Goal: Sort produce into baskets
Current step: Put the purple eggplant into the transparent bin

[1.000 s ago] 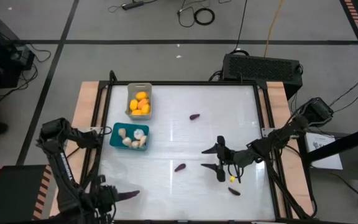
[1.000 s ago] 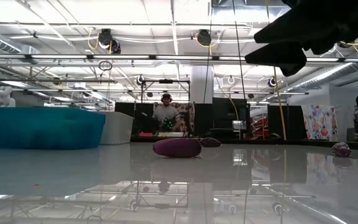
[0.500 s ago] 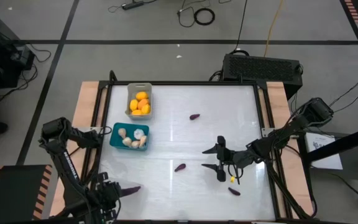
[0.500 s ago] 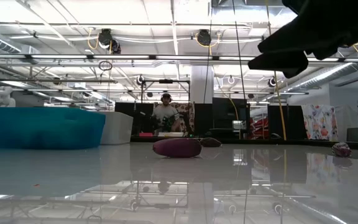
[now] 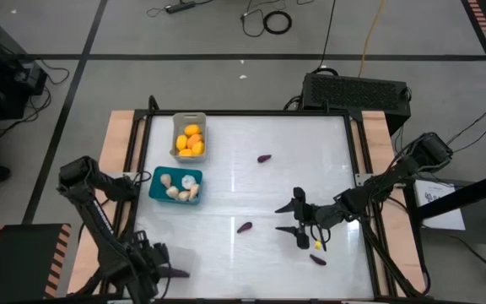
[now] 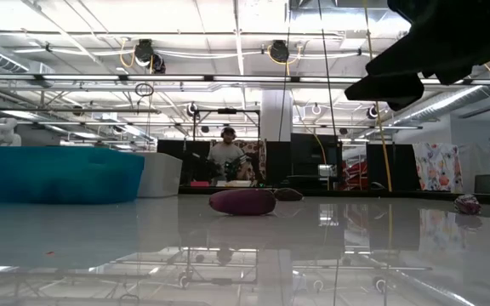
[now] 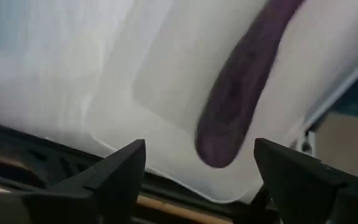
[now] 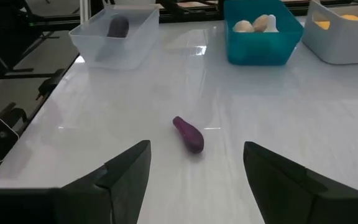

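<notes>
One eggplant [image 8: 188,134] lies flat, long axis slanting toward the wide-jawed right gripper [image 8: 191,177].

A purple eggplant [image 6: 242,201] lies mid-table, a second [image 6: 466,203] far right. A teal basket [image 6: 58,174] stands left. A dark arm [image 6: 436,47] hangs upper right.

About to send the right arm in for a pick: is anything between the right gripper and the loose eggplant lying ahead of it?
Nothing visible. The right gripper hangs open above bare tabletop, and the eggplant lies alone ahead of it. The clear bin and teal bin stand farther back, beyond it.
</notes>
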Robot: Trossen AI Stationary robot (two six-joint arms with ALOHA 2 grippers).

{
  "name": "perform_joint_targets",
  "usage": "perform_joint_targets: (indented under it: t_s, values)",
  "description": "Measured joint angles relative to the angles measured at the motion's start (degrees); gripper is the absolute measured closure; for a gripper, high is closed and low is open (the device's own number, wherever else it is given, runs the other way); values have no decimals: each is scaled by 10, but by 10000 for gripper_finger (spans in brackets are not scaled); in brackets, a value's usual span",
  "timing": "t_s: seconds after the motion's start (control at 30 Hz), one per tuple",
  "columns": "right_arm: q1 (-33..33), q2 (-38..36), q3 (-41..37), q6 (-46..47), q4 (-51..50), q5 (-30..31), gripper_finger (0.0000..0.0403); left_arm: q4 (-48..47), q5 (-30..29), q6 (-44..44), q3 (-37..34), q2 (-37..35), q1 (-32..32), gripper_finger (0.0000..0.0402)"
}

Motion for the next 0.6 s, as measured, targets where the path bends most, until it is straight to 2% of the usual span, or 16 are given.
perform_joint_targets:
  t_s: [0.07,0.17,0.27,0.37,0.47,0.6]
  values:
    - [0,-4,0,1,-9,-5,154,-2,-21,22,9,-15,12,94]
    - [0,-23,6,29,-62,-11,154,-1,-97,45,20,-47,35,94]
    - [0,-53,19,72,-145,-12,154,14,-218,96,27,-76,62,94]
    - [0,-80,28,116,-206,-12,154,54,-328,217,27,-83,102,94]
    - [9,-101,30,174,-244,-12,154,126,-363,357,27,-73,161,94]
    - [43,-108,30,239,-293,-10,154,269,-361,496,27,-36,249,94]
